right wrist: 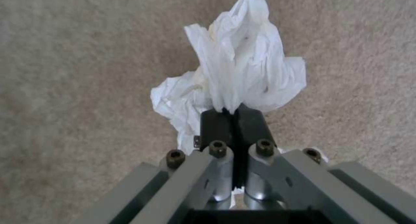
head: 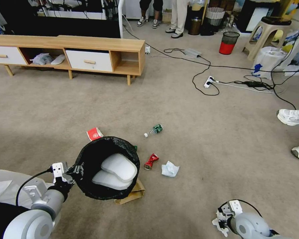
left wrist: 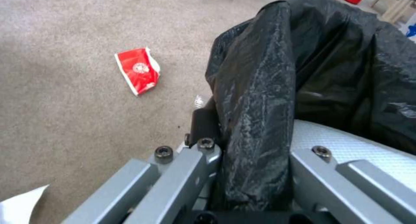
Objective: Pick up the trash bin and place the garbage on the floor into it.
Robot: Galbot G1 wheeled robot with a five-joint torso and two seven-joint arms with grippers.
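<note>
My left gripper (head: 73,171) is shut on the rim of the trash bin (head: 106,167), pinching its black bag (left wrist: 268,87); the bin's mouth tilts toward me. A brown paper bag (head: 132,194) pokes out from under it. On the floor (head: 206,142) lie a red-white packet (head: 94,133), a green-labelled bottle (head: 153,130), a crushed red can (head: 151,161) and a crumpled tissue (head: 170,169). The packet (left wrist: 137,70) also lies beside the bin in the left wrist view. At the lower right, my right gripper (head: 222,219) is shut on another white tissue (right wrist: 236,64), just above the carpet.
A long wooden TV stand (head: 73,54) lines the far left. Black cables and a power strip (head: 209,81) cross the carpet at the back right, near a red bin (head: 228,42) and a stool (head: 269,33). A person's white shoes (head: 294,117) stand at the right edge.
</note>
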